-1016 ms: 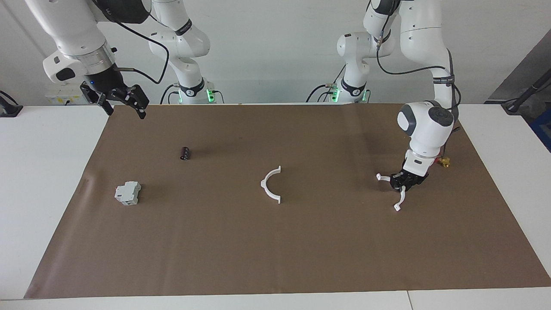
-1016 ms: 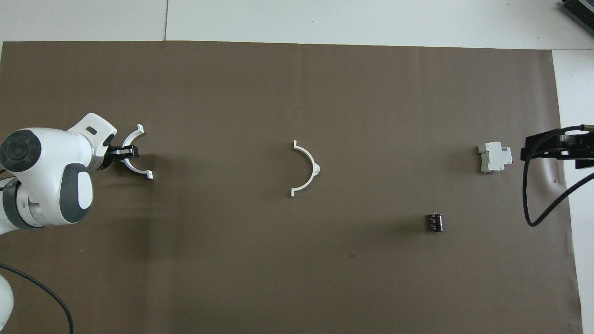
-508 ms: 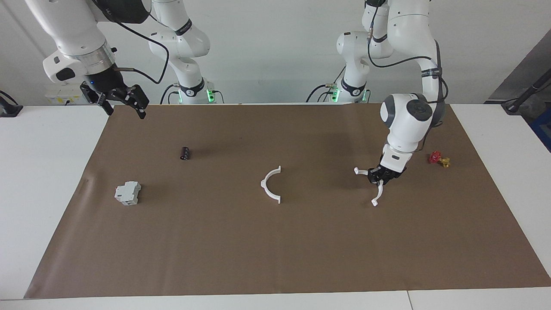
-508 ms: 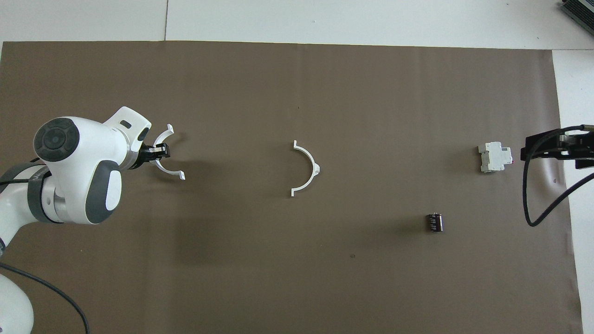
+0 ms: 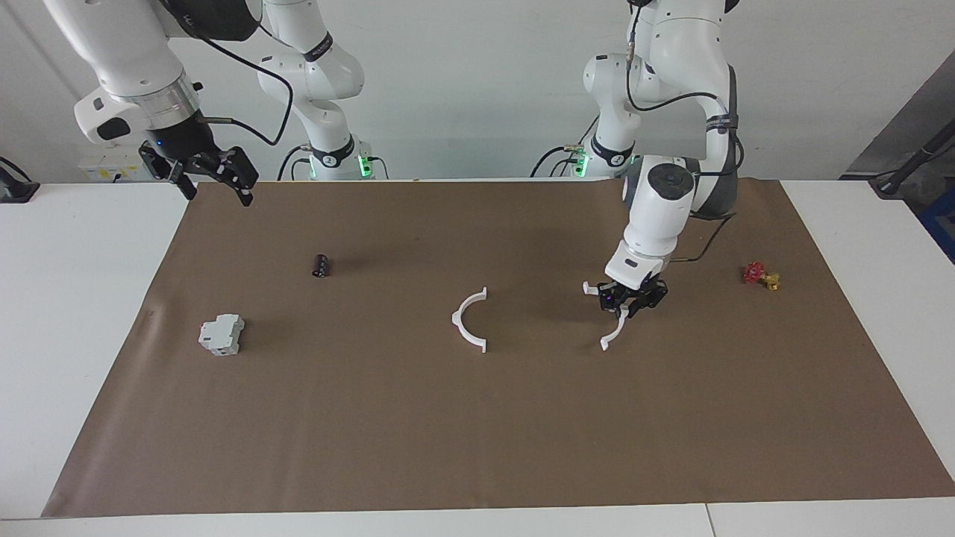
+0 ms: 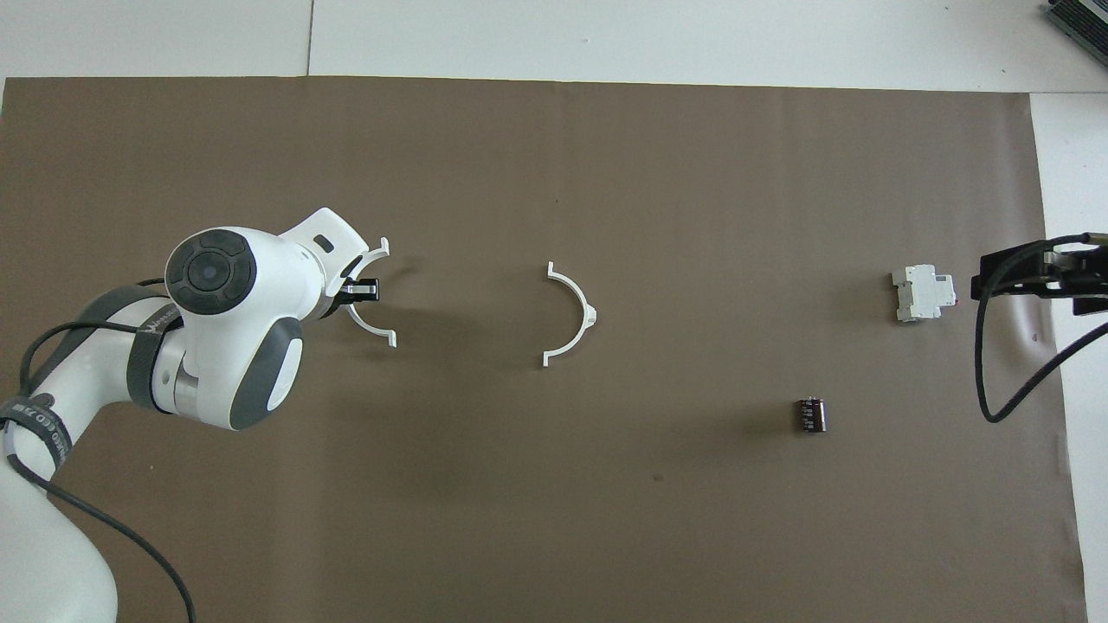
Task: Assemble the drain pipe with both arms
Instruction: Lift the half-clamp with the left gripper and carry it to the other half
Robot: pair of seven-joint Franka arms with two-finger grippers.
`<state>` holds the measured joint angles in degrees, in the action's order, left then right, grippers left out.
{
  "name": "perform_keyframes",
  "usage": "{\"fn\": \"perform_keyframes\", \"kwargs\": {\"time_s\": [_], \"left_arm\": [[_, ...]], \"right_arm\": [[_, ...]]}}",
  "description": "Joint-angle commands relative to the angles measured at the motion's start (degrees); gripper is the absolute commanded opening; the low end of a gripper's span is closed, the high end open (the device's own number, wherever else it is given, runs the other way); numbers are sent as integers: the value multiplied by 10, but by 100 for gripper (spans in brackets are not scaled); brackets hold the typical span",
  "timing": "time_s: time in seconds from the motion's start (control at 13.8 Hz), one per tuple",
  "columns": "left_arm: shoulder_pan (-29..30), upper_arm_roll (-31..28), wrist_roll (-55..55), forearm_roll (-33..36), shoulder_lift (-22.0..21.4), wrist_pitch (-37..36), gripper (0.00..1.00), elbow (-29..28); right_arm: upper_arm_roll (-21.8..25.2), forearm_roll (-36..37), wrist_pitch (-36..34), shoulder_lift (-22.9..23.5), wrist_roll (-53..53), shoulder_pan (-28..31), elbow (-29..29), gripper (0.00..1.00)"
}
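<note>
Left hand (image 5: 625,300), pinching one half-ring (image 5: 610,334), has carried it toward the resting half-ring (image 5: 470,321) at its 9 o'clock; joining pending. Right hand (image 5: 213,173) waits, spread.

2 large white jointed arms, the left arm (image 5: 675,71) and the right arm (image 5: 112,45), have smooth rounded shells with dark grey joint caps and a round dark grey disc on the left arm's wrist housing (image 6: 208,272). Black bands ring the links. Each ends in a ribbed silver wrist collar (image 5: 160,101) and black 2-finger hardware. Loose black cables (image 5: 261,127) trail along both arms. Green lights (image 5: 365,165) glow at the 2 bases.
</note>
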<state>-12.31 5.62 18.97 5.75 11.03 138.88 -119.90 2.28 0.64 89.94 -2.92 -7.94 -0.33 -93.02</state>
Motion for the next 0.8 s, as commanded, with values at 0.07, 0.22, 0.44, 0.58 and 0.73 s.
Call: {"fn": "perform_keyframes", "kwargs": {"time_s": [0.07,0.22,0.44,0.58,0.73], "left_arm": [[-8,20,55,20,33,-13,0,43],[-24,23,66,20,54,-13,0,64],[-52,23,86,22,84,-12,0,92],[-73,23,110,34,94,-12,0,103],[-83,23,119,49,99,-14,0,101]], "right_arm": [[-2,-10,-3,-2,10,3,-2,100],[-2,-10,-3,-2,10,3,-2,100],[-2,-10,-3,-2,10,3,-2,100],[-3,-10,-3,-2,10,3,-2,100],[-2,-10,-3,-2,10,3,-2,100]]}}
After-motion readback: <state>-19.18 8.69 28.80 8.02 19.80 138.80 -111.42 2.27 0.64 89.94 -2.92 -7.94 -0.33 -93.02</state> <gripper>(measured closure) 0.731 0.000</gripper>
